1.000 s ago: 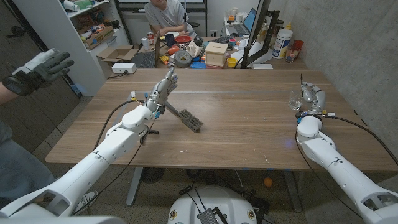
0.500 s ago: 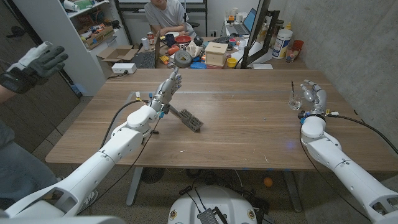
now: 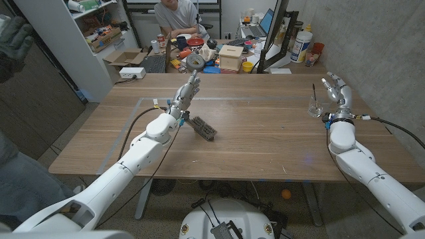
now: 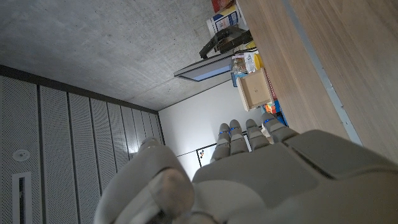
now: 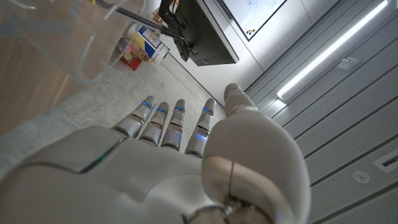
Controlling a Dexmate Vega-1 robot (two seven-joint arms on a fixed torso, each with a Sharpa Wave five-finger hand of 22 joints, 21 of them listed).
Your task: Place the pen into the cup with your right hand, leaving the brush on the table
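A clear cup point(image 3: 315, 108) stands near the table's far right edge, and a thin dark pen point(image 3: 313, 93) stands upright in it. My right hand point(image 3: 337, 91) is just to the right of the cup, fingers spread and holding nothing. In the right wrist view, the cup point(image 5: 68, 43) with the pen point(image 5: 146, 17) is at the upper left, near the camera. The grey brush point(image 3: 200, 126) lies on the table at centre left. My left hand point(image 3: 186, 91) is raised above and behind it, fingers straight, holding nothing.
Clutter lines the far edge: a tape roll point(image 3: 194, 62), a wooden box point(image 3: 231, 57) and a black monitor stand point(image 3: 272, 40). A person point(image 3: 176, 16) sits behind the table. A gloved hand point(image 3: 13, 41) shows at the upper left. The wooden table point(image 3: 265, 143) stretches between my arms.
My right hand let go of the pen, which now stands in the cup, and rose. My left hand reached farther forward. The gloved hand moved up and left.
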